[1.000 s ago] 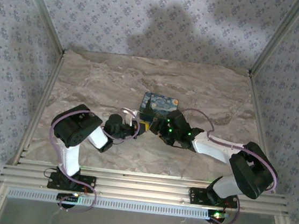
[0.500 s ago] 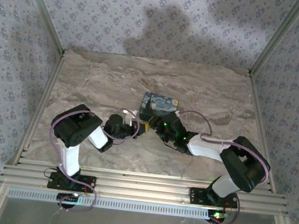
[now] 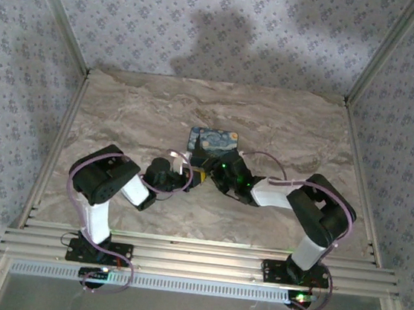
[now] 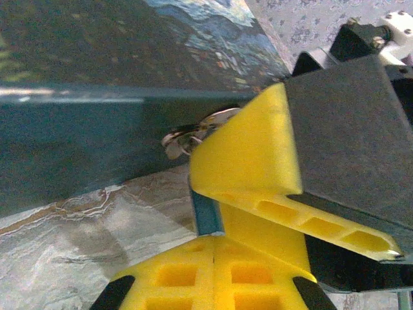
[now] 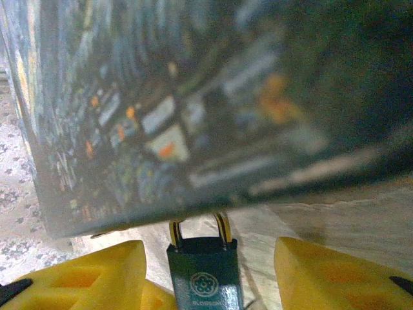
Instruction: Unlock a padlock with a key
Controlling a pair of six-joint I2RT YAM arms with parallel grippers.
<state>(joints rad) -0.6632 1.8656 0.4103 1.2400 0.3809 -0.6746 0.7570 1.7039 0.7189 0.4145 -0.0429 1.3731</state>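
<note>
Box [image 3: 212, 139] has slid left with the right arm; padlock [image 5: 203, 281] hangs at its near edge between the jaws of the released right end effector [image 5: 210, 258]. Left end effector [image 4: 213, 242], clenched on what looks like the key [image 4: 206, 216], probably needs re-aiming.

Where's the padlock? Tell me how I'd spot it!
Look at the middle of the marble-patterned table, where there is a box with a swirly blue night-sky painting. At its lower edge sits the small padlock, between the two yellow foam fingers of the right gripper. Nothing else there has a dark green body, a round flower stamp and a looped shackle on top.
</note>
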